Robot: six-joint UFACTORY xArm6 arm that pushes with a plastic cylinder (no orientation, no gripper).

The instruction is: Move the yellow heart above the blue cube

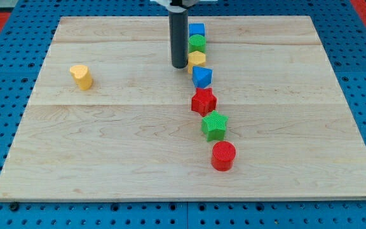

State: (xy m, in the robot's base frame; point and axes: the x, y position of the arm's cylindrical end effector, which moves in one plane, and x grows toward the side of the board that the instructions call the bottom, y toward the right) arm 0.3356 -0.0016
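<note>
**A:** Item one, the task's block?

**B:** Yellow heart (81, 76), entered at the far left of the wooden board (107, 159), standing alone, well apart from everything else. Blue cube (197, 29), entered at the far end of a column of blocks right of centre.

**A:** The column, far to near?

**B:** Blue cube, green block (197, 43), a second yellow block (197, 60), blue block (202, 77), red star (203, 101), green star (214, 125), red cylinder (223, 156). The first four are packed touching or nearly so.

**A:** The tool?

**B:** My tip (179, 66) is recorded just left of the second yellow block, touching or almost; which cannot be told. No jaws are fitted, so nothing is opened, closed or held; only pushing is possible.

**A:** Risks noted?

**B:** Little board is left beyond the cube, so it is judged that the heart could be driven off the far edge if pushed too hard. The column could be scattered if the rod is swept away carelessly. The wrong yellow block could be taken for the heart, being nearest.
</note>
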